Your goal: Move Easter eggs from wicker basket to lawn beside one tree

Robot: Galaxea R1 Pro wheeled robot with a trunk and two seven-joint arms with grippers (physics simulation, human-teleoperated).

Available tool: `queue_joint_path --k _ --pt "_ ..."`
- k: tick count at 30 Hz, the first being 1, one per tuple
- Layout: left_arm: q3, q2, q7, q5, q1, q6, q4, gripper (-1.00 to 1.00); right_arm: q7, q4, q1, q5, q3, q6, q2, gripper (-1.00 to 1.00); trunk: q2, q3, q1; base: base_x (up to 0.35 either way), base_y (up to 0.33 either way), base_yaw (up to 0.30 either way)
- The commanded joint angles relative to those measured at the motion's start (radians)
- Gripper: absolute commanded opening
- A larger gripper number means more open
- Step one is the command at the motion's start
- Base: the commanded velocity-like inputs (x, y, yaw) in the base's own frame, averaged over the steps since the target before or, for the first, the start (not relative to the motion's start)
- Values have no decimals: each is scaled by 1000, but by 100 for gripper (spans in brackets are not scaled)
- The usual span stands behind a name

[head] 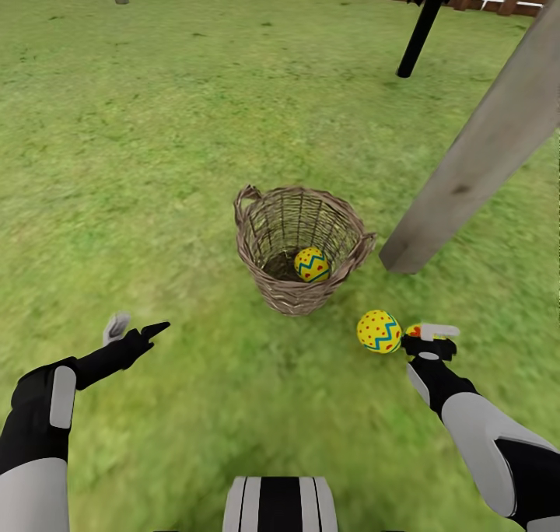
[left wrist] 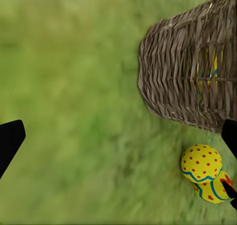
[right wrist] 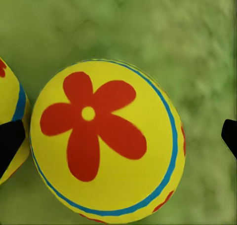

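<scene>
Nearest, the flower-marked egg point(right wrist: 106, 141) sat between the right gripper's point(head: 432, 340) spread fingers beside another egg point(head: 379, 330) on the lawn point(head: 155, 166) near the wooden post, one egg point(head: 312, 264) remained in the wicker basket point(head: 264, 271), and the left gripper point(head: 134, 328) hung spread, empty.

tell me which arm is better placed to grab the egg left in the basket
Left, probably. The left gripper is open, empty and beside the wicker basket; the right gripper is busy at the flower egg.

Three Easter eggs point(head: 312, 264) point(head: 379, 330) point(right wrist: 106, 138), one wicker basket point(head: 299, 248), one tree point(head: 482, 147) point(head: 420, 34).

brown wicker basket point(head: 299, 248), yellow blue-zigzag red-dotted egg point(head: 379, 331), green lawn point(head: 155, 166)
</scene>
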Motion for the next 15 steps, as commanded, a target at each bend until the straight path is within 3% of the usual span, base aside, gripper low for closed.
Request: queue_joint_path --k 1,9,13,15 --pt "2 0 -6 -4 -1 4 0 100 0 -1 -1 10 -8 -1 1 100 0 3 -1 0 0 0" --pt "2 0 -4 -4 -1 4 0 100 2 -84 -1 10 -8 16 5 100 2 34 -4 0 0 0" --pt "-1 2 -4 -4 -1 5 0 100 2 -96 -1 9 -10 143 2 100 3 50 -6 0 0 0" --pt "-2 4 -2 -5 -1 9 0 100 3 -128 0 7 -12 245 3 100 3 58 -7 0 0 0"
